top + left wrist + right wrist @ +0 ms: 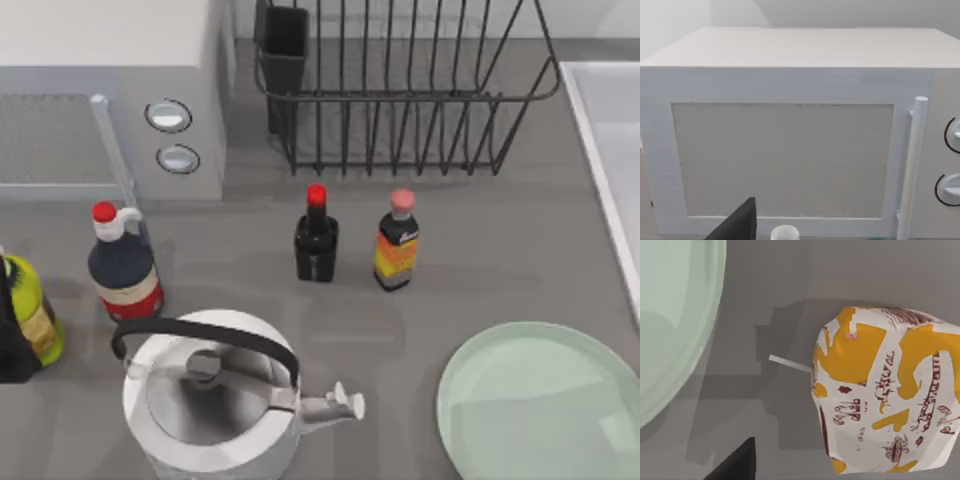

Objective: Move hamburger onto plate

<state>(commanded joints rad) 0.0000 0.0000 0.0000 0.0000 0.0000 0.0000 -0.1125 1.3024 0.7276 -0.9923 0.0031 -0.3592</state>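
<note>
The hamburger [885,390] is a lump in a white wrapper with orange and dark red print, lying on the grey counter. The pale mint-green plate [670,315] lies a short way beside it, with bare counter between them. In the top view the plate [540,400] sits at the front right. My right gripper [735,462] shows as a dark edge above the counter, apart from both the hamburger and the plate. My left gripper [737,225] shows the same way, facing the microwave door.
A white kettle [210,400] with a black handle stands front left. Behind it are a white microwave [100,90], a wire dish rack [400,90] and several bottles, among them an orange-labelled one [397,245]. A sink edge [610,150] runs along the right.
</note>
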